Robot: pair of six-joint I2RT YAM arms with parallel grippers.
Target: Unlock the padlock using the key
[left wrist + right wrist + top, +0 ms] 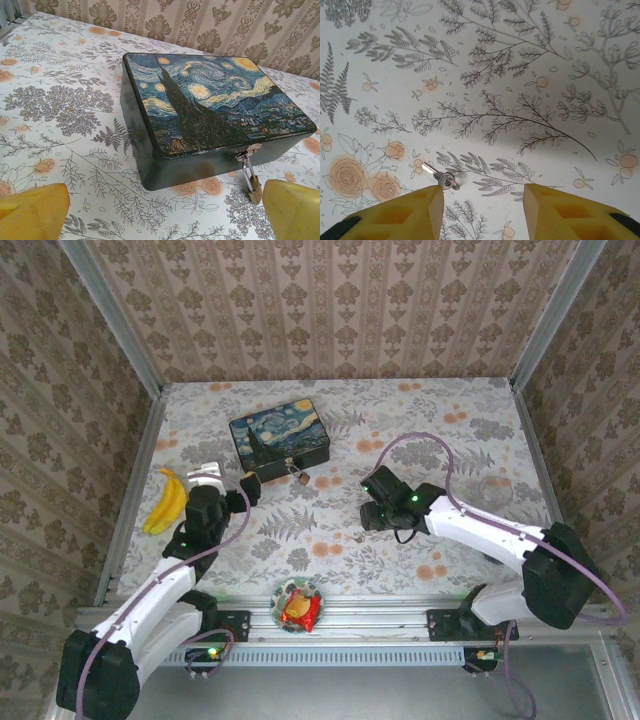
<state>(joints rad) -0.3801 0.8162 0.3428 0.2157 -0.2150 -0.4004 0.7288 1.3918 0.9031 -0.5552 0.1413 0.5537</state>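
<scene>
The padlock (252, 182), small and brass-coloured with a thin silvery shackle, is seen hanging from the latch (252, 148) on the front wall of a painted tin box (215, 100). Its body is tilted and reaches down to the tablecloth at the foot of that wall. The box, its lid printed with a swirling night sky, is closed and is placed left of centre on a table (420, 430) covered in a floral cloth.

The left gripper (228, 482) is held near the front of the box, not touching it. Its jaws are spread wide and nothing is held between the yellow fingers (32, 212); the box and the padlock are seen beyond them.

The right gripper (482, 205) is positioned right of centre, well apart from the box, and is pointed down at the cloth. Its jaws are parted and nothing is gripped. The key (440, 176), small and silvery with a ring at one end, is laid flat on the cloth below the fingers; it is not touched.

A banana (168, 502) is laid at the left edge of the table. A plate (283, 592) bearing a red packet is set at the near edge between the arm bases, and a clear glass (495, 490) is placed towards the right side.
</scene>
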